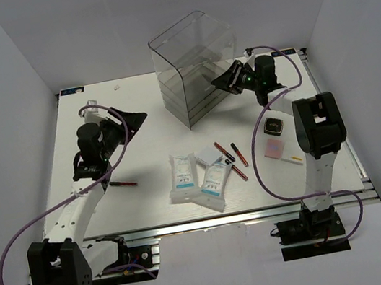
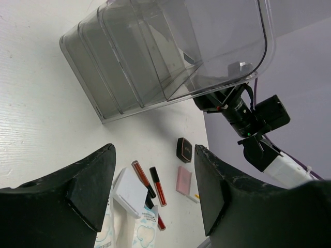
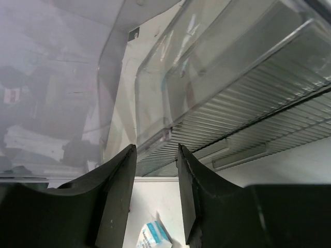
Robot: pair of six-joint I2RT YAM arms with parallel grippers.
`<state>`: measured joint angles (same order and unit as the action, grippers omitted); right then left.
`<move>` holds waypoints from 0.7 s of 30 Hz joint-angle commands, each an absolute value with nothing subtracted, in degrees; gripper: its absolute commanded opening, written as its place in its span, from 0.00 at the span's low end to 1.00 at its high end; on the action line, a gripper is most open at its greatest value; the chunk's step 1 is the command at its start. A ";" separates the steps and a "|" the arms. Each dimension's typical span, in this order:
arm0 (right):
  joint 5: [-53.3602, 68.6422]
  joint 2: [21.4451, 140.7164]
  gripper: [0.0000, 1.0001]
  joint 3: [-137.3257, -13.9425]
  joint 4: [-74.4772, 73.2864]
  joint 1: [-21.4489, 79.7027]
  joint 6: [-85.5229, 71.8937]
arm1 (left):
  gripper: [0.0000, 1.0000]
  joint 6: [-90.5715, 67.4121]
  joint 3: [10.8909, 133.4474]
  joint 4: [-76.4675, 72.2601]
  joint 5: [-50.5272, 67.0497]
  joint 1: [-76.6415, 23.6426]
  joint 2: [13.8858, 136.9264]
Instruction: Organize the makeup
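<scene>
While my right claw [image 3: 156,149] is closing at the drawer box [image 1: 194,54], left claw [image 2: 153,155] open, a crooked pull is risking tipping it.

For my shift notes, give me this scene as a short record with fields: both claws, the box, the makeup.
box: clear, back centre
left claw: open, empty, left side
right claw: at box's drawer front, grip unclear
packets: centre
sticks: just right of packets
lone stick: far left of the rest
compact, palette: right of sticks

Glossy black compact [image 2: 184,150]; clear plastic box [image 2: 155,51]
</scene>
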<state>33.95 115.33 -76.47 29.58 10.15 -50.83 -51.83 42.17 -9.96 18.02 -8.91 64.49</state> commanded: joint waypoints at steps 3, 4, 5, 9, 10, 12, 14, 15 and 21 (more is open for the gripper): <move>32.87 115.49 0.43 -77.87 33.83 10.37 -52.03 | 0.72 -52.29 44.74 -12.65 16.70 -10.46 65.04; 32.87 115.84 0.43 -78.31 34.01 10.37 -52.03 | 0.71 -52.47 44.74 -12.92 16.61 -10.81 65.13; 32.78 116.45 0.43 -78.57 34.19 10.37 -52.21 | 0.72 -52.56 44.91 -13.09 16.52 -10.98 65.30; 32.52 118.21 0.41 -80.15 35.51 10.55 -52.91 | 0.71 -52.38 45.70 -13.27 16.17 -11.95 66.27; 32.43 118.91 0.40 -80.59 35.59 10.63 -53.17 | 0.72 -52.30 45.79 -13.53 16.08 -12.48 66.44; 32.52 119.44 0.35 -80.68 36.21 10.72 -53.44 | 0.71 -52.29 46.05 -14.06 15.47 -13.01 66.62; 32.96 119.79 0.31 -80.33 37.35 10.72 -53.70 | 0.72 -52.21 46.05 -14.76 14.94 -13.80 66.71; 33.22 119.88 0.29 -80.16 37.96 10.72 -53.88 | 0.72 -52.29 45.97 -15.11 14.33 -14.41 66.88; 34.89 119.53 0.06 -77.88 43.67 10.46 -56.25 | 0.72 -52.12 46.84 -17.14 13.18 -16.69 68.38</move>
